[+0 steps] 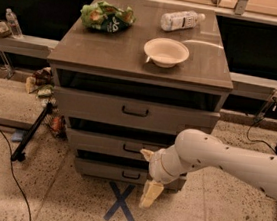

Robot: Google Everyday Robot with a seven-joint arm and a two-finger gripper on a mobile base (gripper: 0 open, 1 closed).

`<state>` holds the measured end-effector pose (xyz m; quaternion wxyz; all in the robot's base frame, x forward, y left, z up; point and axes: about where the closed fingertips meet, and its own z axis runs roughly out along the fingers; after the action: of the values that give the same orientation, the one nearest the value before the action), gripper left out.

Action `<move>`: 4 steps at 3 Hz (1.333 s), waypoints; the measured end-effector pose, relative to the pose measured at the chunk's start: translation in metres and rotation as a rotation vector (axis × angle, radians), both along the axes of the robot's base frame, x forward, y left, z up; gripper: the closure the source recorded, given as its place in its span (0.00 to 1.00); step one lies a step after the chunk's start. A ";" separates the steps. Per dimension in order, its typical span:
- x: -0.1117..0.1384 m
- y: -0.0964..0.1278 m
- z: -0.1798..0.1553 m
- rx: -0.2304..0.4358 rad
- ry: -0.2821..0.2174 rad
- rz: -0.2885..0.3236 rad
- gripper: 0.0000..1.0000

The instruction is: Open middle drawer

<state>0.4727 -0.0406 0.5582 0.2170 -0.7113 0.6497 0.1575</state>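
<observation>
The middle drawer (99,141) is the second of three in a grey-brown cabinet (135,56). Its front is flush with the drawer above, and its dark bar handle (130,150) shows at centre. My gripper (144,177) is on a white arm coming from the right, in front of the middle and bottom drawers. Its cream fingers are spread wide. The upper fingertip (145,154) is just right of the handle, and the lower finger (150,193) hangs down over the floor. It holds nothing.
On the cabinet top lie a green snack bag (106,16), a white bowl (166,51) and a plastic bottle (180,20). A blue X (121,202) marks the floor in front. Black stand legs and cables (29,134) lie at the left.
</observation>
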 end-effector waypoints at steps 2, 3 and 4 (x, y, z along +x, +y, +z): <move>0.045 -0.060 -0.005 -0.230 -0.085 -0.073 0.00; 0.065 -0.088 -0.017 -0.320 -0.118 -0.092 0.00; 0.086 -0.106 -0.040 -0.341 -0.139 -0.112 0.00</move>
<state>0.5583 -0.1462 0.5177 0.1462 -0.7096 0.6890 -0.0170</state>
